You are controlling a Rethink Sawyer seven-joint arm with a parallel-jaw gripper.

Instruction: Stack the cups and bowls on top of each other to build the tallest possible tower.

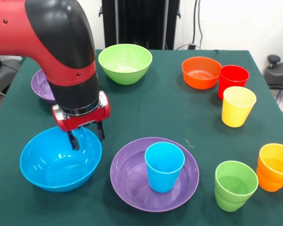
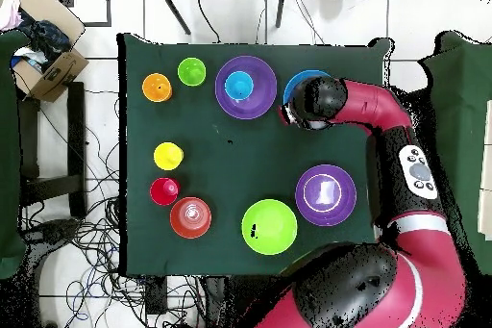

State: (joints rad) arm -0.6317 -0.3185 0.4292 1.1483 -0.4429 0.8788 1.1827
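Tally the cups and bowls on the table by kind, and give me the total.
Cups: 5 (blue cup, green cup, orange cup, yellow cup, red cup)
Bowls: 5 (blue bowl, near purple bowl, far purple bowl, green bowl, orange bowl)
Total: 10

Table cover [image 1: 179, 117]: we record a dark green cloth, matt, slightly napped, our landmark for what follows.

On the cloth, all glossy smooth plastic with bright highlights: blue bowl [image 1: 60, 159], purple bowl [image 1: 132, 181] with blue cup [image 1: 164, 166] inside it, green bowl [image 1: 125, 62], orange bowl [image 1: 201, 72], red cup [image 1: 233, 80], yellow cup [image 1: 238, 106], green cup [image 1: 235, 184], orange cup [image 1: 275, 166].

Above the cloth: arm [image 1: 61, 42], smooth red and black shell, we take it for moulded plastic with a soft sheen.

Beside the cloth, in the overhead view: cardboard box [image 2: 46, 60], matt brown.
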